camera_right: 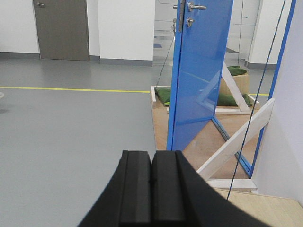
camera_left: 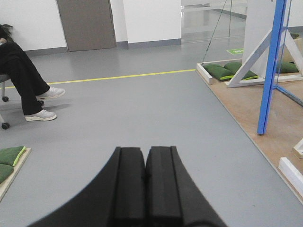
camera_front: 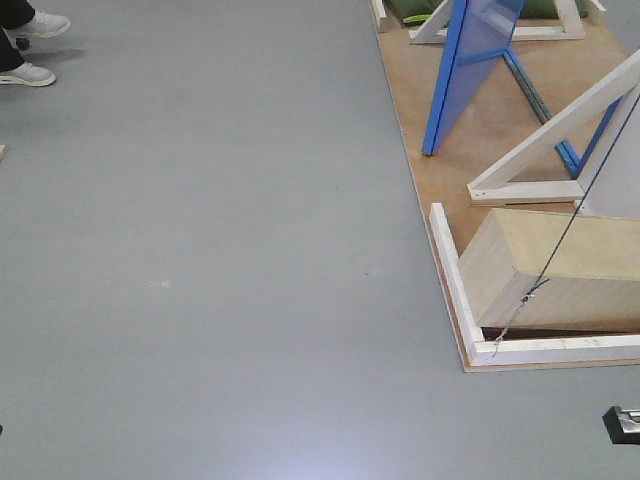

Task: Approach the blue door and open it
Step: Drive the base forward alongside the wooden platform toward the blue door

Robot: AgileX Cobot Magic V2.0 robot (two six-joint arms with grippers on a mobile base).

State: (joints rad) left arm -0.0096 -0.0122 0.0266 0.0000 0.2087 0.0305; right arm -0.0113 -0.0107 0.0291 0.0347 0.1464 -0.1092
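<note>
Now the left end effector is pinched closed. Its two black fingers touch each other and nothing is between them. The right end effector is pinched closed too, with its fingers pressed together and holding nothing.

From the right wrist camera, the blue door stands at about 1 o'clock, well apart from the right end effector. It is tall, shiny and upright, and it is turned at an angle to the camera. Near its top is a silver lever handle, and a round silver lock sits just under it.

The door stands on a wooden platform that lies on the grey floor. A white slanted brace is at 3 o'clock from the door's bottom. Green cushions lie behind the door, at 12 o'clock.

From the front camera, the door is at 1 o'clock, and a pale wooden box sits at 3 o'clock. A person's white shoes show at 10 o'clock, well apart from the door.
</note>
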